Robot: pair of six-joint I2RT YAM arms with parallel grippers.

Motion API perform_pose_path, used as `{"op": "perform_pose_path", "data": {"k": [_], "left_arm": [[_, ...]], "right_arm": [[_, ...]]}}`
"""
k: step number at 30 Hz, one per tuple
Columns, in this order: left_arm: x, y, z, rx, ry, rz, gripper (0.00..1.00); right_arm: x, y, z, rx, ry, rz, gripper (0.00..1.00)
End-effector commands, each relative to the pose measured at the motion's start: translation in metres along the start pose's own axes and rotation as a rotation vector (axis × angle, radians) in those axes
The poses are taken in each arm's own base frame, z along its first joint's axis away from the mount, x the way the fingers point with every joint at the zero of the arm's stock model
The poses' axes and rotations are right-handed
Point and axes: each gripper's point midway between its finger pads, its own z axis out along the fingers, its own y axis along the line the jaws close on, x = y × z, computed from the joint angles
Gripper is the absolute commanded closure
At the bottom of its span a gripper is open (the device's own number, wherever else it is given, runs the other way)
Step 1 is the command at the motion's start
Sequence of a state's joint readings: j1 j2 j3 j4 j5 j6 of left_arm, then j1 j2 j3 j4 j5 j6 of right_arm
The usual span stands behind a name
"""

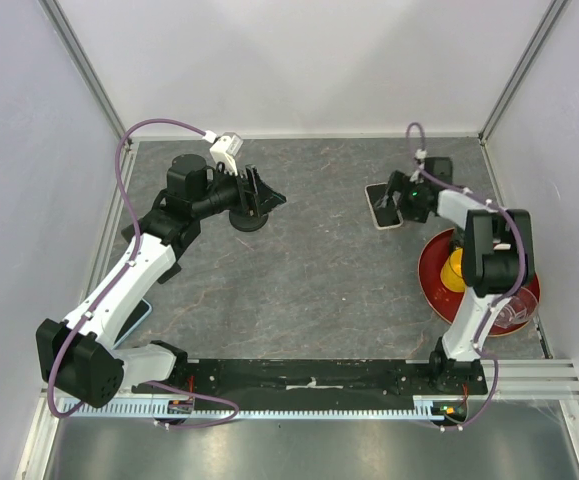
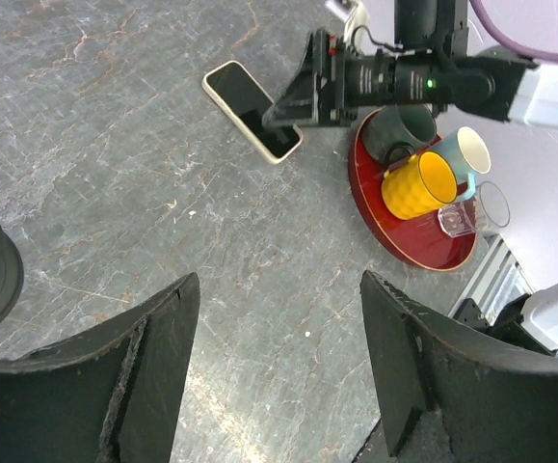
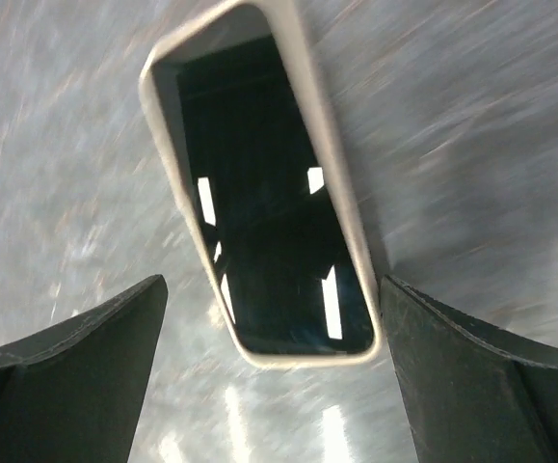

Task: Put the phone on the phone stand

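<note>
Right claw [image 3: 274,323] hangs wide open above the phone [image 3: 259,183], which lies flat, screen up, on the grey table [image 3: 471,116]. Rigid, thin, glassy and likely slippery; pinch its long edges near the middle, gently.

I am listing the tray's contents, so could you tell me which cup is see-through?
The clear glass on the red tray; the yellow cup, dark green mug and pale blue mug are opaque.
</note>
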State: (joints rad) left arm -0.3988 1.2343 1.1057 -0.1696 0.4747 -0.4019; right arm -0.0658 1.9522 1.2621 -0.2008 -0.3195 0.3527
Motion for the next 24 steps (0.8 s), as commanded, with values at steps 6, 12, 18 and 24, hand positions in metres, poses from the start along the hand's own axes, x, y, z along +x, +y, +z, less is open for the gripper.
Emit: {"op": "perform_pose_path", "data": {"k": [6,12,18,24], "left_arm": [[-0.014,-0.011,-0.004,0.033,-0.042,0.04,0.26],[-0.021,0.002,-0.009,-0.05,-0.073,0.067,0.25],[-0.026,0.011,-0.014,-0.086,-0.091,0.064,0.23],[-0.025,0.016,-0.013,-0.092,-0.088,0.055,0.23]], "right_arm": [[0.024,0.067,-0.041,0.072,-0.087,-0.109,0.02],[0.002,0.063,-0.04,0.299,-0.105,-0.079,0.02],[-0.005,0.071,-0.013,0.4,-0.099,-0.059,0.02],[-0.012,0.069,0.005,0.548,-0.145,-0.098,0.02]]}}
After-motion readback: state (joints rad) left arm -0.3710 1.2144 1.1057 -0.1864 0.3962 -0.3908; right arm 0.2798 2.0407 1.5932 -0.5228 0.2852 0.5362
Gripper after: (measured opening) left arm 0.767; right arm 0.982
